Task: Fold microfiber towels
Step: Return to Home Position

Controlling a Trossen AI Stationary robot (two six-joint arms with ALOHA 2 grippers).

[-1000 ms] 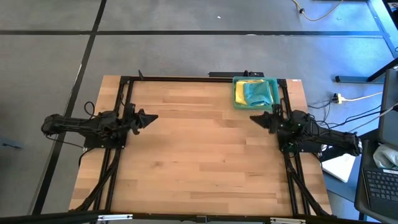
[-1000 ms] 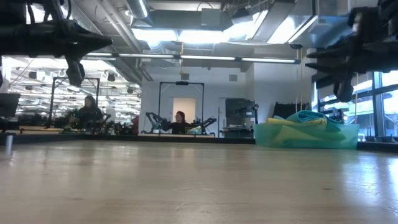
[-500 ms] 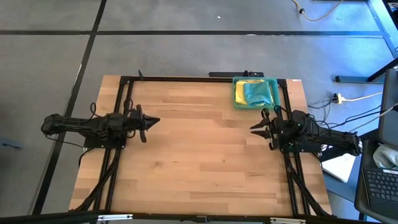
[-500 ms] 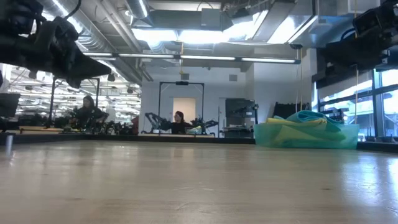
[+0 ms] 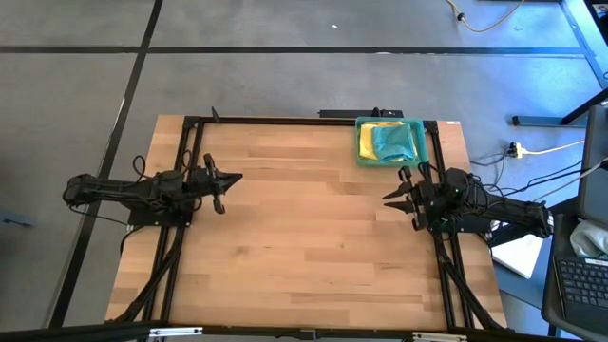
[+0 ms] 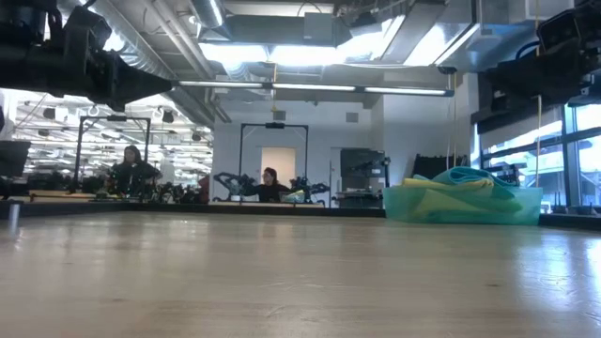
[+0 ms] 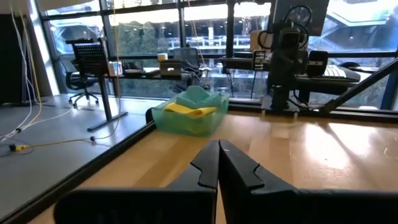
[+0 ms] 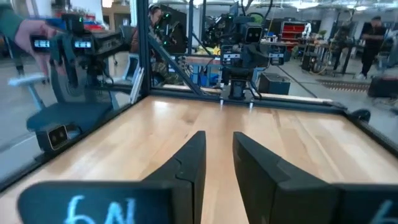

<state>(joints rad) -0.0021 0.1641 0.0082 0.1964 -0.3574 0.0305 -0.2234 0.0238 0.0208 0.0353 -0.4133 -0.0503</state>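
The microfiber towels (image 5: 390,142) lie bunched in a teal plastic tray (image 5: 419,123) at the table's far right; a yellow one and a teal one (image 6: 462,177) show, heaped above the tray's rim (image 6: 470,208). My left gripper (image 5: 237,178) hovers level over the table's left side, pointing right, its fingers shut (image 7: 219,144) on nothing. My right gripper (image 5: 384,197) hovers level at the right side, just nearer than the tray, pointing left. A narrow gap stands between its fingers (image 8: 219,138), with nothing in it.
Bare wooden tabletop (image 5: 304,228) stretches between the two arms. A black frame rail (image 5: 285,119) runs along the table's far edge and sides. People (image 6: 270,184) sit at other stations in the room beyond the far edge.
Both grippers have rolled about their own pointing line, the left staying about where it was above the table and the right shifting a little sideways. The towels and tray have not moved.
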